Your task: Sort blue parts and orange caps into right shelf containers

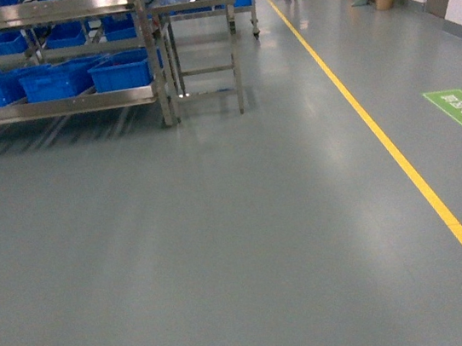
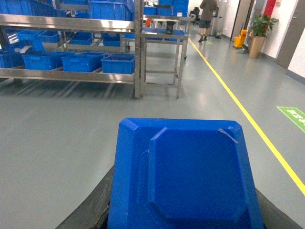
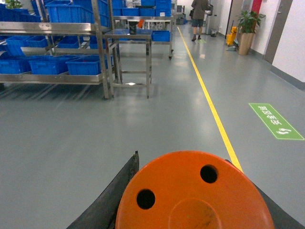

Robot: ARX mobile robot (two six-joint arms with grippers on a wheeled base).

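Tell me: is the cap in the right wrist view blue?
No. The cap filling the bottom of that view is orange, with two round holes in its top.

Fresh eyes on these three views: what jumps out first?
Each wrist view is dominated by cargo: a blue part fills the bottom of the left one, an orange cap with two holes the right. Next comes the yellow floor line, and the steel shelf of blue crates far left.
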